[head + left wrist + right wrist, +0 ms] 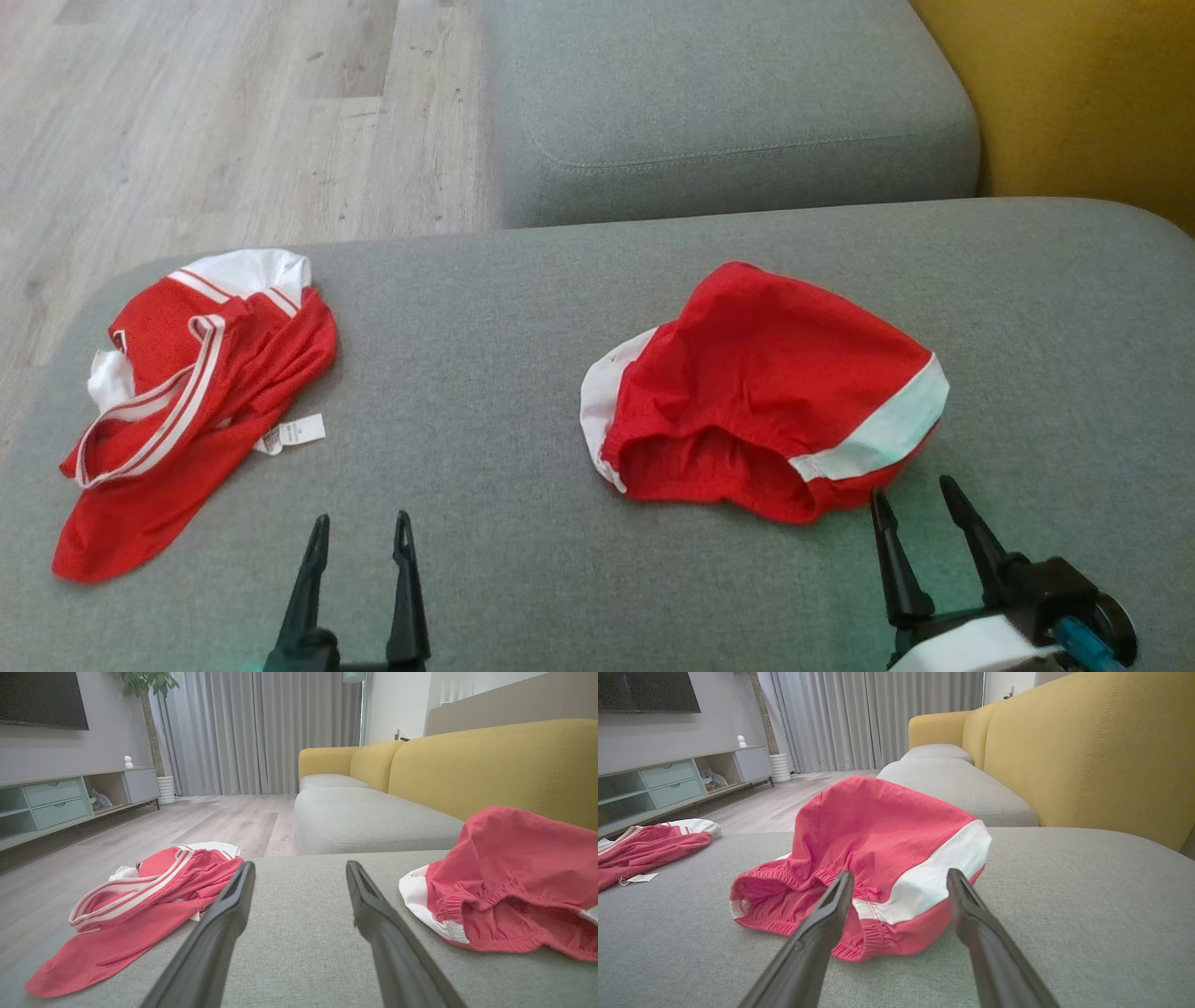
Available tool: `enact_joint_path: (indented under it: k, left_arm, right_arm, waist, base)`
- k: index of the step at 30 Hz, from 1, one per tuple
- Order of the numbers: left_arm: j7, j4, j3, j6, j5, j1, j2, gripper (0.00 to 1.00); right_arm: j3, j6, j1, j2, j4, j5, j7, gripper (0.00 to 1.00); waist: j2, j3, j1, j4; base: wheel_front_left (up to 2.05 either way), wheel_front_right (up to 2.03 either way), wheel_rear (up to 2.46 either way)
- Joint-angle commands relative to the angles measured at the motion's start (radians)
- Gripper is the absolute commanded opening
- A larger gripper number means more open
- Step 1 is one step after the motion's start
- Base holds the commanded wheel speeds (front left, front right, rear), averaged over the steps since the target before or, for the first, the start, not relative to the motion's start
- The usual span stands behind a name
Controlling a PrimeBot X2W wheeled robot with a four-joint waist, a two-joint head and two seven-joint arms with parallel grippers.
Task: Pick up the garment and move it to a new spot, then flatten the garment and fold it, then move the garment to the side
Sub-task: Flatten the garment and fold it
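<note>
hovering our left gripper (359,527), fingers apart, over the grey cushion (523,308) | our right gripper (915,493), fingers apart, empty, just beside the near edge of the red shorts (761,392), right of centre | we see a red jersey (187,392) crumpled at left

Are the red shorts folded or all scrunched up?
Scrunched up. The shorts sit in a puffy heap on the gray cushion, waistband gaping open, not flat or folded.
</note>
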State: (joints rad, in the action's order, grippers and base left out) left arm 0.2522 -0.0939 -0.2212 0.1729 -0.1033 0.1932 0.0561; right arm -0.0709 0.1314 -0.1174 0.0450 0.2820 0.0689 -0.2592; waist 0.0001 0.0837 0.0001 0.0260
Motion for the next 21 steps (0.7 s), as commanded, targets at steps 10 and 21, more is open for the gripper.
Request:
enact_joint_path:
  k: [10,21]
  left_arm:
    - [0.010,0.025,0.020,-0.013,0.012,-0.039,-0.006,1.00]
    - [0.010,-0.019,-0.024,-0.083,-0.054,-0.060,-0.006,1.00]
  right_arm:
    - [-0.024,-0.001,0.030,0.005,-0.035,0.004,-0.003,1.00]
    - [-0.040,-0.001,0.047,0.005,-0.045,-0.001,-0.003,1.00]
  waist:
    - [-0.0001,0.001,-0.0001,0.001]
    - [-0.0001,-0.020,-0.0001,-0.062]
  base:
    - [0.00,0.00,0.00]
    - [0.00,0.00,0.00]
